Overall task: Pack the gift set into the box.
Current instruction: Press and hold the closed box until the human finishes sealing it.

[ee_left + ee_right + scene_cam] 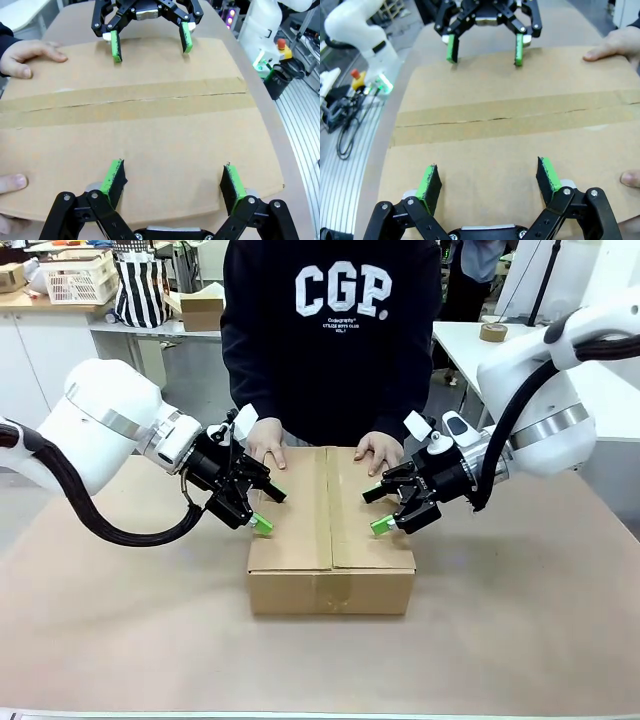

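The box (pixel 330 540) stands in the middle of the table with its top flaps folded shut and brown tape along the seam (pixel 125 102). The gift set is hidden. My left gripper (pixel 265 510) hovers open over the box's left edge, and my right gripper (pixel 378 510) hovers open over its right edge. In the left wrist view my left gripper (pixel 172 172) sits just above the cardboard with the right gripper (pixel 151 47) facing it. The right wrist view mirrors this: right gripper (pixel 487 172) near, left gripper (pixel 485 52) far. The person's hands (pixel 265 445) (pixel 380 452) rest on the far edge.
Brown paper covers the table (pixel 120 620), with free room in front of and beside the box. Behind the person are a small brown carton (pixel 203 308), a white basket (pixel 80 275) and a tape roll (pixel 492 332) on other tables.
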`<state>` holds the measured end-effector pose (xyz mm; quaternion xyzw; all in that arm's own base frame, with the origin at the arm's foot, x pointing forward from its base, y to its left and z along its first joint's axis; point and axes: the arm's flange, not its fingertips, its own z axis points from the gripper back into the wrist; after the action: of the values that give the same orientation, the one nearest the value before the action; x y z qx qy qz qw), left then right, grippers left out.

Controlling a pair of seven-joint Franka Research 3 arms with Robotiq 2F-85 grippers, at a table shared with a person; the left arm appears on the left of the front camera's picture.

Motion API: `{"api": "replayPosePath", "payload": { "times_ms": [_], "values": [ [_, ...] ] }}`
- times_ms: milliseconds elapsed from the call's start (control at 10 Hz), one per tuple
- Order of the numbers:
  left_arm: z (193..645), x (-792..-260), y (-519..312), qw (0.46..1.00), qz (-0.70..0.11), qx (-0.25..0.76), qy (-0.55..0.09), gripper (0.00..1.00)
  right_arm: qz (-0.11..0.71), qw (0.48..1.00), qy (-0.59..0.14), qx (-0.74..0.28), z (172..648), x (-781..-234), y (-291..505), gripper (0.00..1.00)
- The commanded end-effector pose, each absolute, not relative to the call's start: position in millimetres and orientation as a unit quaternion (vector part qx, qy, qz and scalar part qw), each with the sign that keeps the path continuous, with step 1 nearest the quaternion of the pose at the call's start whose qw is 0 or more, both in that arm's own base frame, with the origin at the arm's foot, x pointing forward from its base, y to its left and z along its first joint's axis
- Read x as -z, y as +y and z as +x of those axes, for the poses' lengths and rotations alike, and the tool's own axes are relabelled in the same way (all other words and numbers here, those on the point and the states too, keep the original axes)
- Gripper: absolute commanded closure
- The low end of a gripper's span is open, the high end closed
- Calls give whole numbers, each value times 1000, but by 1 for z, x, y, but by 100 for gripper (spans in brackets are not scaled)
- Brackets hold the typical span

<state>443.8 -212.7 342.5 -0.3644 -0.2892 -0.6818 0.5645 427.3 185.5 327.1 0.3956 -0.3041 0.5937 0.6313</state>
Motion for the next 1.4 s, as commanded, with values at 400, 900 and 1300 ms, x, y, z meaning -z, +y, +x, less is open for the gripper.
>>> {"api": "replayPosePath", "payload": {
  "times_ms": [400, 900, 1300],
  "values": [
    [444, -340, -211, 563, -368, 680, -292, 0, 324, 659, -326, -596, 414, -321, 182, 0],
    [444, -340, -211, 563, -368, 680, -292, 0, 347, 650, -318, -597, 425, -332, 179, 0],
    [444, -340, -211, 563, -368, 680, -292, 0, 347, 650, -318, -597, 425, -332, 179, 0]
  ]
}}
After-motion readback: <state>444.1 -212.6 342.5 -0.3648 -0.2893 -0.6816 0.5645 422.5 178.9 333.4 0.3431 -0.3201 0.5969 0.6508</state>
